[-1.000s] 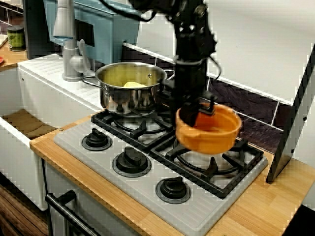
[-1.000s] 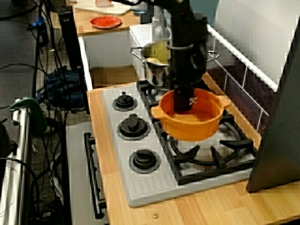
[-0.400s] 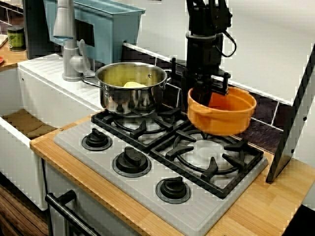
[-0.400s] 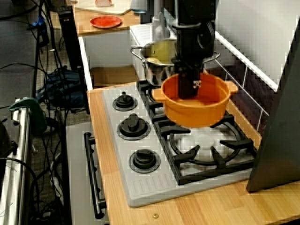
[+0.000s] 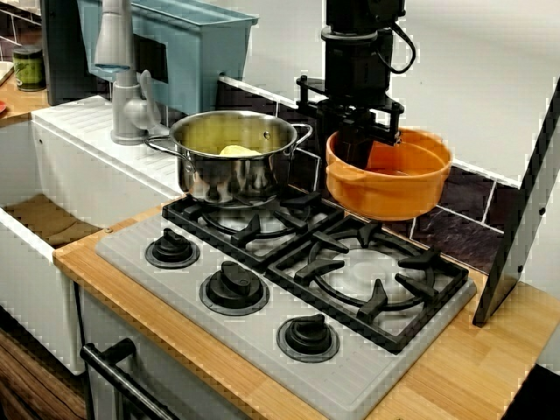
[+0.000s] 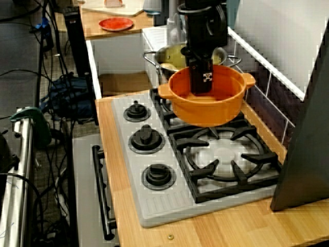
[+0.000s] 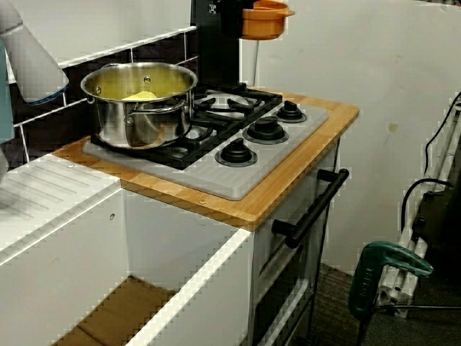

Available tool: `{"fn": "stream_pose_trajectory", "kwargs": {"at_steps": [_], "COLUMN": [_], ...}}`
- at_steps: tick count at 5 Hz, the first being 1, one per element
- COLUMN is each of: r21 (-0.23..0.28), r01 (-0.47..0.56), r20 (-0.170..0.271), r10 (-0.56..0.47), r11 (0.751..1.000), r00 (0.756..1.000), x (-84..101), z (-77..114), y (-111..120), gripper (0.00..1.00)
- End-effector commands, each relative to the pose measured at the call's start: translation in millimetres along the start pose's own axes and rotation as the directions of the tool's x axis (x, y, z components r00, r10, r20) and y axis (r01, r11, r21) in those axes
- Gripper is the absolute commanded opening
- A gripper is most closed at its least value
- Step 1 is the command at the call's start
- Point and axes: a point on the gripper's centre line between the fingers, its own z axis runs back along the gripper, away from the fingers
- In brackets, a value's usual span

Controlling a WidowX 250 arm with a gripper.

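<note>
In the view facing the stove, my black gripper point(image 5: 354, 150) comes straight down and is shut on the left rim of an orange two-handled pot point(image 5: 394, 188). The pot hangs level in the air above the back right burner. A steel pot point(image 5: 234, 162) with something yellow inside stands on the back left burner, just left of the orange one. From the high view along the counter, the gripper point(image 6: 201, 83) reaches inside the orange pot point(image 6: 205, 108), whose rim nearly overlaps the steel pot point(image 6: 172, 59). From the sink side, the orange pot point(image 7: 265, 21) is high above the hob.
The hob's black grates point(image 5: 376, 280) and three knobs point(image 5: 234, 289) lie below. A tap point(image 5: 118, 70) and white sink point(image 5: 52, 219) are to the left. A grey slanted panel point(image 5: 525, 210) leans at the right. A red plate point(image 6: 115, 23) sits on the far counter.
The gripper has lifted the orange pot almost straight up off the right burner. The steel pot has not moved.
</note>
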Motion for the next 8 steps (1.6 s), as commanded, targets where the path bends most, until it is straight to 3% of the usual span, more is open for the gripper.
{"fn": "stream_pose_trajectory", "kwargs": {"at_steps": [1, 3, 4, 6, 8], "r21": [-0.01, -0.014, 0.003, 0.041, 0.063], "r01": [-0.022, -0.053, -0.068, -0.103, -0.114], "r20": [0.135, 0.144, 0.14, 0.135, 0.103], "r10": [0.023, 0.055, 0.067, 0.096, 0.107], "r11": [1.0, 0.998, 0.998, 0.994, 0.991], "r00": [0.991, 0.988, 0.988, 0.986, 0.989], "x": [6.6, 11.5, 22.0, 47.1, 59.4], "z": [52.7, 56.3, 45.7, 10.2, -24.1], "y": [9, 23, 23, 18, 16], "gripper": [0.0, 0.0, 0.0, 0.0, 0.0]}}
